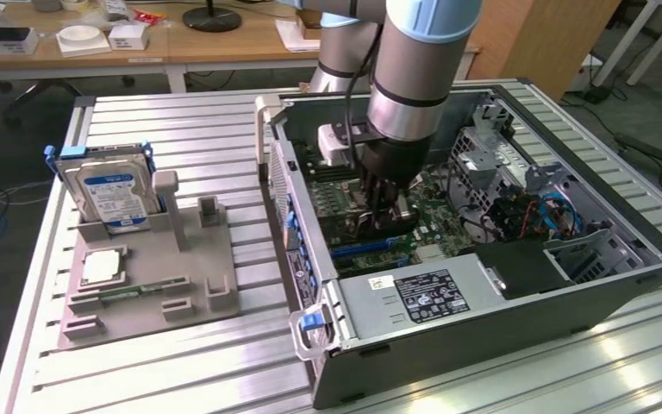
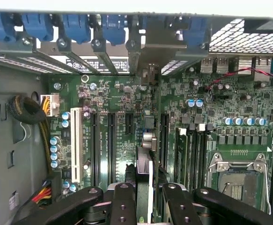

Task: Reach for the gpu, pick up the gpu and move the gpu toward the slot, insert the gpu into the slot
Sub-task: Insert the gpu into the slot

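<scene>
Green motherboard (image 2: 127, 101) is overhung by the gpu (image 2: 144, 180), clamped edge-on in the gripper (image 2: 144, 206), apparently so its edge meets the slot (image 1: 360, 248).

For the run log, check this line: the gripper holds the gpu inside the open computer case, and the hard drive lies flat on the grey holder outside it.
One thing is wrong: the exterior view shows the hard drive standing upright in the grey holder, not lying flat. The gripper does hold the gpu inside the open computer case.
</scene>
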Controlling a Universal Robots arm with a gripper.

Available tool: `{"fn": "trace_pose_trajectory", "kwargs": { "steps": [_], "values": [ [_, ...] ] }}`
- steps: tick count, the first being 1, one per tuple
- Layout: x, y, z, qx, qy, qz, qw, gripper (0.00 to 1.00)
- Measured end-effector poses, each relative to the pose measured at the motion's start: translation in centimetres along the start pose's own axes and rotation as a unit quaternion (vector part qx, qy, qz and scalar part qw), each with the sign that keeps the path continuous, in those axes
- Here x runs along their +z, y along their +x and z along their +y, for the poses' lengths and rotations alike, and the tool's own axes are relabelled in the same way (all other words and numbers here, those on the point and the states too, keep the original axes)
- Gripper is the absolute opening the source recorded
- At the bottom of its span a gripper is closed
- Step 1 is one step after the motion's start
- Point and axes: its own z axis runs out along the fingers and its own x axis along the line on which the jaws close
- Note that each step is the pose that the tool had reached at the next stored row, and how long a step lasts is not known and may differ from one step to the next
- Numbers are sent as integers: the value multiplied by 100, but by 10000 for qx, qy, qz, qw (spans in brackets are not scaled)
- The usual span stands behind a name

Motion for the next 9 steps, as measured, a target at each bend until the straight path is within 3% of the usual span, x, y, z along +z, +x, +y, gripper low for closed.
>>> {"fn": "trace_pose_trajectory", "kwargs": {
  "steps": [9],
  "values": [
    [10, 0, 26, 0, 0, 0, 10000, 27]
  ]
}}
